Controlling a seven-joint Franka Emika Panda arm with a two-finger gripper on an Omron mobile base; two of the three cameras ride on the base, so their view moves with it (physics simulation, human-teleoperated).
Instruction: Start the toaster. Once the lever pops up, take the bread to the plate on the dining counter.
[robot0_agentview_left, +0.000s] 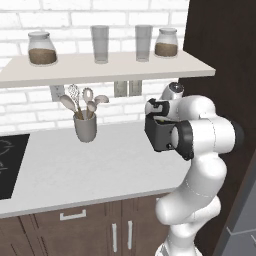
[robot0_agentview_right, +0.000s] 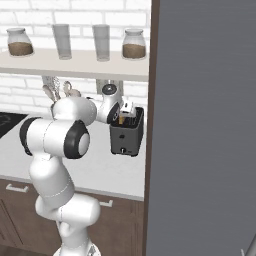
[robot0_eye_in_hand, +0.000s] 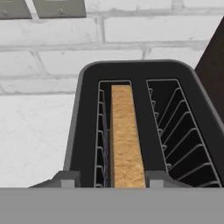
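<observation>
The gripper (robot0_agentview_right: 125, 111) hangs just above the top of the toaster (robot0_agentview_right: 127, 132), over its near end, but whether its jaws are apart or together cannot be told: in the base views the hand is small and partly hidden by the arm, and in the hand view the finger tips are not clear enough to judge. Looking straight down from the hand, the bread (robot0_eye_in_hand: 127, 138) stands on edge in the left slot of the toaster (robot0_eye_in_hand: 83, 131), its tan top edge running the length of the slot between the wire guides; the right slot holds only its wire rack. The toaster sits on the grey worktop (robot0_agentview_left: 90, 165), close to the white brick wall and hard beside a tall dark panel (robot0_agentview_right: 200, 125) on its right. Farther left on the same worktop stands a grey utensil cup (robot0_agentview_left: 85, 127) with spoons and a whisk, and above, a shelf (robot0_agentview_left: 100, 67) carries two jars and two glasses.
</observation>
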